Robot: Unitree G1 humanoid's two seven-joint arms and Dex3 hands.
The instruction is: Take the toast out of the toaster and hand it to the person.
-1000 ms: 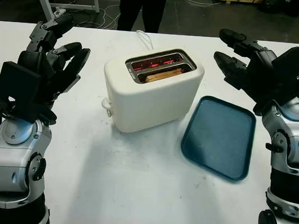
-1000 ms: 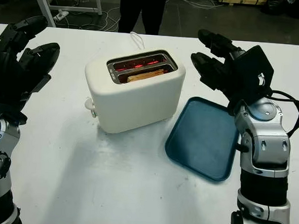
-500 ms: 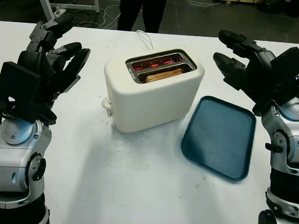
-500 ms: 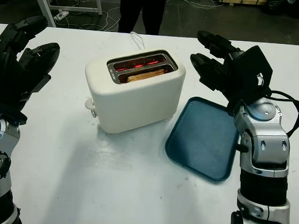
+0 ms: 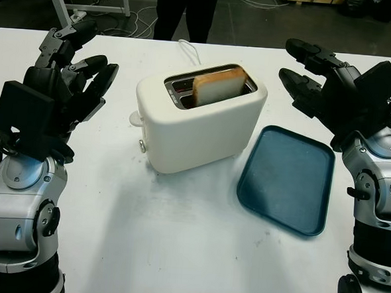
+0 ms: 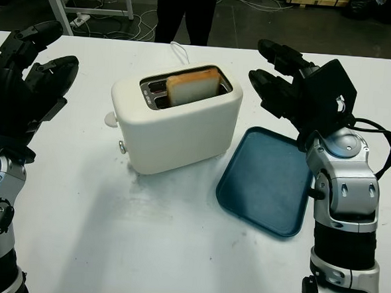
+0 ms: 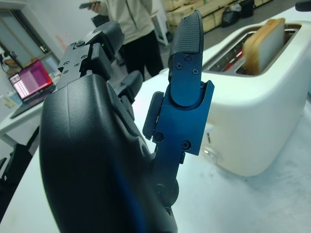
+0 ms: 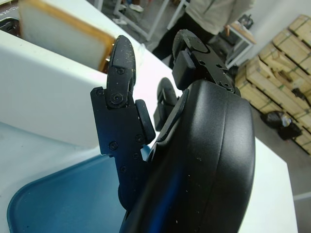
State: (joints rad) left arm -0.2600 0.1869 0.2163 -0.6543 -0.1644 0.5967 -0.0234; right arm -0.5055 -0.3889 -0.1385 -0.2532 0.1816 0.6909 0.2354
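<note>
- Popped up since 0.5 s ago: toast point(image 5: 218, 85) now stands half out of the near slot of the toaster point(image 5: 198, 118); the lever has risen.
- Left hand point(image 5: 70, 79) open, holding nothing, left of toaster.
- Right hand point(image 5: 313, 74) open, holding nothing, raised beyond the blue tray point(image 5: 288, 177).
- Person point(image 5: 186, 10) stands across the table point(image 5: 176, 245).

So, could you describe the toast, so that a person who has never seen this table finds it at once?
Start at the cream toaster in the middle of the white table, left of the blue tray. The toast stands upright out of its nearer slot. It is a pale, whitish slice with a golden-brown crust.
</note>
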